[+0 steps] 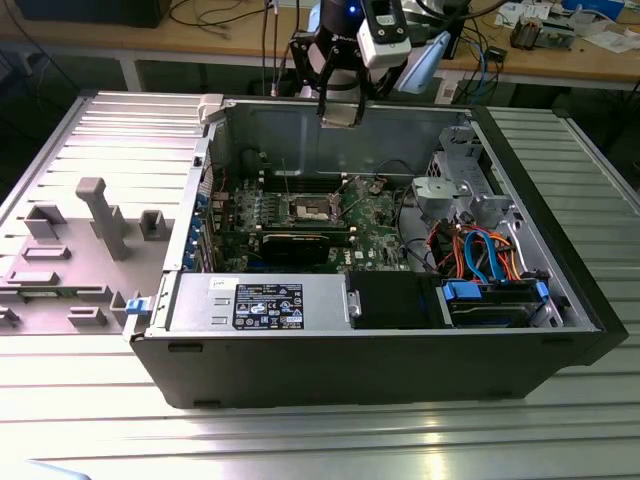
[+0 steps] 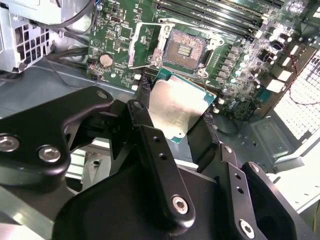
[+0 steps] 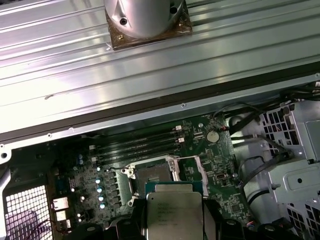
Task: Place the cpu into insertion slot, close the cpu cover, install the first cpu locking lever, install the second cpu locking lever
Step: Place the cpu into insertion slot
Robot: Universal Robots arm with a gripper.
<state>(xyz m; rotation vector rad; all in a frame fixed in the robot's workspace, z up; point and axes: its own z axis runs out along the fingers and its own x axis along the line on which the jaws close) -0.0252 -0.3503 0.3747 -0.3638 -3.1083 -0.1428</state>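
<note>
Your pincer is clenched on the cpu, held well above the open insertion slot. Risk: a tilted or rotated chip could jam there and damage it.

cpu: had a smooth silvery metal top, slightly shiny
cpu cover: was thin dull metal
insertion slot: had a shiny metal rim
gripper: was matt black
table: was ribbed shiny metal
</note>
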